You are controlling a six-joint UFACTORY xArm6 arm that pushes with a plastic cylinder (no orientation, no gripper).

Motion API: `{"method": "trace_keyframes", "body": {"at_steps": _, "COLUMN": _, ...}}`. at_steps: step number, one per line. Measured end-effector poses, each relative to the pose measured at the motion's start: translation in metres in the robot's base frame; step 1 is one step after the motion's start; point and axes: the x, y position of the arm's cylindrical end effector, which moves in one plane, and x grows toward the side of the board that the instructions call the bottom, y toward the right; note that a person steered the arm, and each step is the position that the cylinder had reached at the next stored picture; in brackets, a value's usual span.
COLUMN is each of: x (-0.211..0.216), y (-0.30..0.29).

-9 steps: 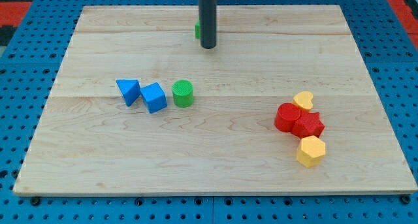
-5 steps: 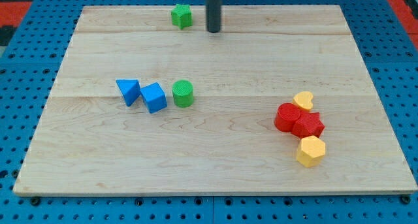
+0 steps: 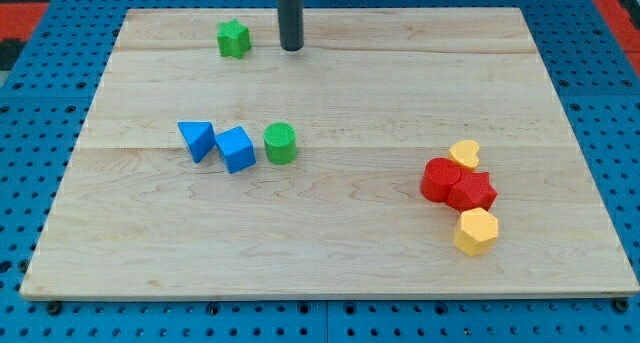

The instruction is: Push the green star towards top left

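The green star [image 3: 234, 39] lies near the board's top edge, left of centre. My tip [image 3: 291, 47] stands a short way to its right, apart from it, at about the same height in the view. The rod rises straight up and leaves the view at the top.
A blue triangle [image 3: 197, 139], a blue cube [image 3: 236, 149] and a green cylinder [image 3: 281, 143] sit in a row at mid-left. At the right are a yellow heart [image 3: 465, 152], a red cylinder [image 3: 439, 178], a red star [image 3: 474, 192] and a yellow hexagon [image 3: 477, 231], clustered.
The green star has slid left along the top of the board. My tip moved left, following it. The other blocks have not moved.
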Motion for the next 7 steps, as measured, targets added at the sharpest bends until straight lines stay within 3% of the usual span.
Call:
{"method": "trace_keyframes", "body": {"at_steps": 2, "x": -0.012, "y": -0.113}}
{"method": "trace_keyframes", "body": {"at_steps": 3, "x": 0.000, "y": -0.077}}
{"method": "trace_keyframes", "body": {"at_steps": 4, "x": 0.077, "y": 0.024}}
{"method": "trace_keyframes", "body": {"at_steps": 5, "x": 0.182, "y": 0.061}}
{"method": "trace_keyframes", "body": {"at_steps": 6, "x": 0.203, "y": 0.051}}
{"method": "trace_keyframes", "body": {"at_steps": 7, "x": 0.183, "y": -0.013}}
